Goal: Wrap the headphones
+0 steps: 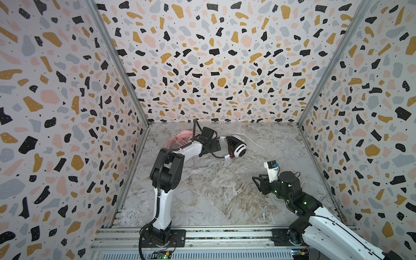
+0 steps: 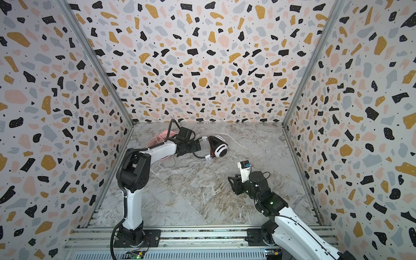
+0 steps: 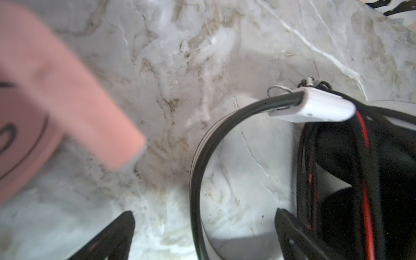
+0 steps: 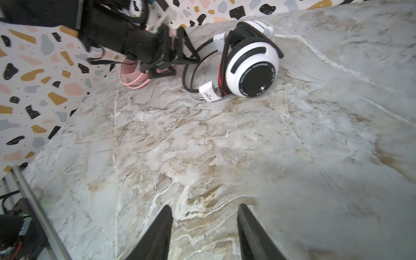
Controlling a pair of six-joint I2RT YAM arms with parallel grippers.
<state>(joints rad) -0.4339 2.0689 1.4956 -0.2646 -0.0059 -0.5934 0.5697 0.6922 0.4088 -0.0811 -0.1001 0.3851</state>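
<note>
The white-and-black headphones (image 1: 238, 150) (image 2: 220, 150) (image 4: 249, 67) lie on their side at the back of the table, with a black and red cable (image 4: 222, 67) looped around the ear cups. My left gripper (image 1: 216, 145) (image 2: 197, 145) (image 3: 203, 213) is open, its jaws standing wide on either side of the thin black headband (image 3: 198, 157) without pinching it. Behind that arm, the pink headphones (image 1: 177, 140) (image 2: 157, 140) (image 4: 132, 78) lie with their pink cable; they are a blur in the left wrist view. My right gripper (image 1: 255, 180) (image 2: 230, 180) (image 4: 204, 207) is open and empty, raised over the marble at the front right.
The marble tabletop (image 1: 213, 191) is boxed in by terrazzo-patterned walls (image 1: 67, 112) on three sides. An aluminium rail (image 1: 213, 234) with both arm bases runs along the front edge. The pink headphones sit close to the back left corner.
</note>
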